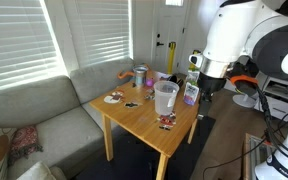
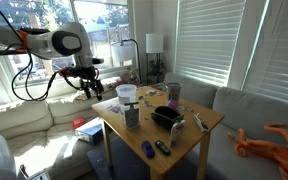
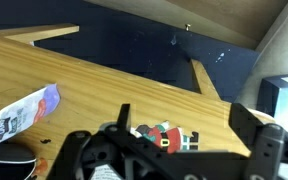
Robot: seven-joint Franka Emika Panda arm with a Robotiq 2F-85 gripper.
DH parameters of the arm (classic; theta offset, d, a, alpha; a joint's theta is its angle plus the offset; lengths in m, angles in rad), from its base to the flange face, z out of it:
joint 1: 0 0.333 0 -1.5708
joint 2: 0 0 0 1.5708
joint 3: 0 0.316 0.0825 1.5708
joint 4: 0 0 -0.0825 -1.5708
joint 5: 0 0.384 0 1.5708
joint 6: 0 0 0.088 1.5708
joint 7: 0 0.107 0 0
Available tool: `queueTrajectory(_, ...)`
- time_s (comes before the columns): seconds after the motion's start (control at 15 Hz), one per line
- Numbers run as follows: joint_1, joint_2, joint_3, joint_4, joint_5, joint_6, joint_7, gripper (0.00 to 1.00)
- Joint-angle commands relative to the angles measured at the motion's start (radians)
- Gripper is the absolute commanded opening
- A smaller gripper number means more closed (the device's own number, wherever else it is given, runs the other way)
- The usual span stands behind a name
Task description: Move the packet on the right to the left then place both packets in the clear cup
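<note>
A pale purple-and-white packet [image 1: 191, 94] stands on the wooden table [image 1: 144, 118] just beside the clear cup [image 1: 165, 97]. It shows in the wrist view [image 3: 26, 110] at the left and in an exterior view [image 2: 132, 117]. I cannot make out a second packet for sure. A white printed edge [image 3: 109, 172] under the gripper may be one. My gripper [image 3: 184, 140] is open and empty. It hovers over the table's edge near the packet, as both exterior views show [image 1: 206, 86] [image 2: 90, 88]. The clear cup [image 2: 127, 95] stands upright.
A flat red-and-white Santa item [image 3: 159, 137] lies on the table between my fingers, also in an exterior view [image 1: 167, 122]. An opaque mug [image 1: 141, 76] and a round coaster [image 1: 114, 97] sit farther back. A black bowl [image 2: 164, 117] is on the table. A grey couch [image 1: 44, 125] borders it.
</note>
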Motion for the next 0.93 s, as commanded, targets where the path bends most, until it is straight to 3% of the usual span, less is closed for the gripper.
queueTrajectory(0.0,-0.036,-0.007,-0.06,0.037,-0.032,-0.002,0.015,1.0)
queueTrajectory(0.4,-0.139,-0.041,-0.182,0.096,-0.125,0.059,-0.034,1.0)
queueTrajectory(0.87,-0.318,-0.009,-0.234,0.085,-0.201,0.154,0.167,1.0)
